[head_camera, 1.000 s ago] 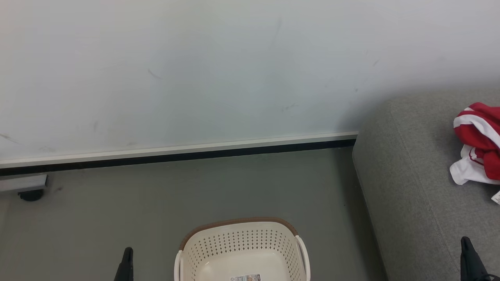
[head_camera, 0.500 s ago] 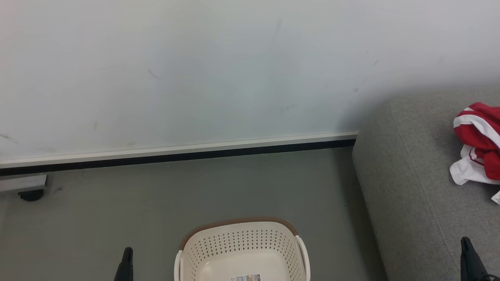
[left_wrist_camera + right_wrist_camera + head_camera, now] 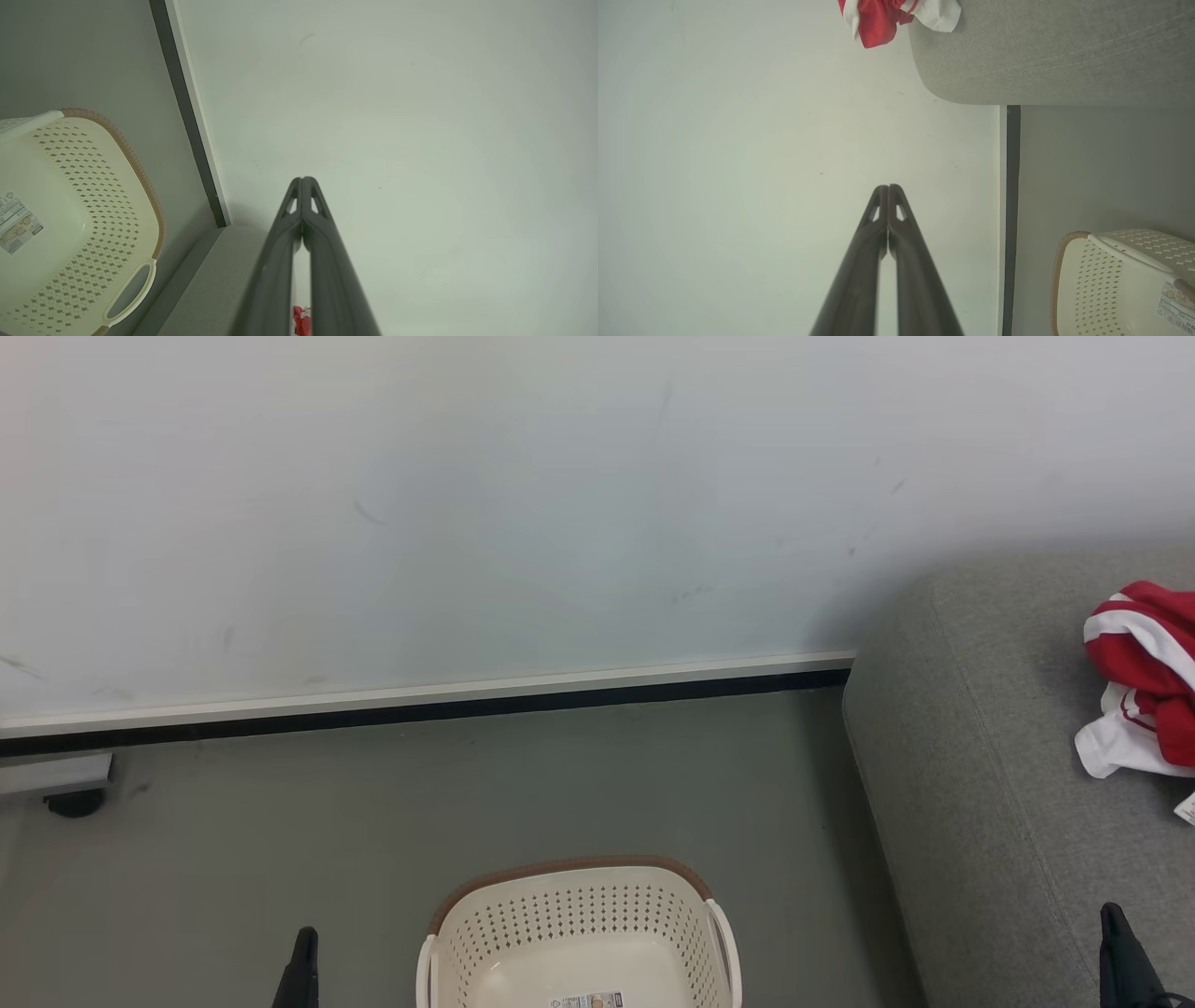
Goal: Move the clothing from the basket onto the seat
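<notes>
Clothes (image 3: 1144,681) sit crumpled on the seat (image 3: 980,784), basket (image 3: 579,919) looks empty; left claw (image 3: 303,179) and right claw (image 3: 888,187) both pinched tight, holding nothing; soft, light, floppy stuff, so grab a bunched fold

Domestic-style room: grey sofa seat (image 3: 971,775), laundry basket (image 3: 579,910), scuffed wall (image 3: 467,523).

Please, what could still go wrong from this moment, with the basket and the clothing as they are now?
1. The basket looks empty, but its near part is cut off in the head view, so a garment left there could be missed.
2. The clothing lies bunched on the seat, partly outside that view's right edge, so a slip off might go unseen.
</notes>
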Available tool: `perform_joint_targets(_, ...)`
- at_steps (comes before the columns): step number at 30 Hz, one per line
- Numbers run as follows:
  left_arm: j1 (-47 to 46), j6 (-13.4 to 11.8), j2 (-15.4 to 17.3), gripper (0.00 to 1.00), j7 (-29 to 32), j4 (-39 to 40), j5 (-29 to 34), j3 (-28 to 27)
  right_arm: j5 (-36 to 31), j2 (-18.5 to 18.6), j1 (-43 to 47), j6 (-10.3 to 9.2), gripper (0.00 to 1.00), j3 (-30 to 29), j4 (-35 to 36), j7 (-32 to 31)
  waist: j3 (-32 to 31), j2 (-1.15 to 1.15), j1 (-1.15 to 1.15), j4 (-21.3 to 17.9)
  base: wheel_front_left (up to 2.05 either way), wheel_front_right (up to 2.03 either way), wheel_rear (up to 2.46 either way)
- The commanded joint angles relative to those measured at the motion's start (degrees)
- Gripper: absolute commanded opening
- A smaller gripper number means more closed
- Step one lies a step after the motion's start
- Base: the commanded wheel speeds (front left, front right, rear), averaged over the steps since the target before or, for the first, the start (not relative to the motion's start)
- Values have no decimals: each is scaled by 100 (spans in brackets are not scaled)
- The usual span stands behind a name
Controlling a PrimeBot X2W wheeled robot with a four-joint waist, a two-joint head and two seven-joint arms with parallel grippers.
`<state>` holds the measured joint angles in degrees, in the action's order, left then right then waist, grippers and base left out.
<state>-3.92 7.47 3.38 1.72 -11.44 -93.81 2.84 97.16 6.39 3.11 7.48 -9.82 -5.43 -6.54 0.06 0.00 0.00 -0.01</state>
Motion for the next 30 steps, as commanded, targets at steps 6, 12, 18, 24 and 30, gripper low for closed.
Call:
perform_joint_targets(6, -56, 13, 8, 0, 23, -26, -4, -14, -27, -19, -4, 2, 0, -25, -14, -26, 0, 0, 0, 0, 0, 0, 0)
perform_joint_targets(12, -56, 14, 5, 0, 25, -26, 2, -18, -41, -31, -6, 2, 0, -37, -16, -43, 0, 0, 0, 0, 0, 0, 0)
perform_joint_targets(18, -56, 14, 2, 0, 30, -26, 8, -23, -47, -41, -9, 2, 0, -49, -17, -47, 0, 0, 0, 0, 0, 0, 0)
perform_joint_targets(24, -56, 14, -1, 0, 24, -27, 14, -27, -63, -52, -12, 2, 0, -62, -19, -54, 0, 0, 0, 0, 0, 0, 0)
perform_joint_targets(30, -55, 14, -4, 0, 29, -26, 18, -32, -75, -62, -15, 2, 0, -74, -21, -68, 0, 0, 0, 0, 0, 0, 0)
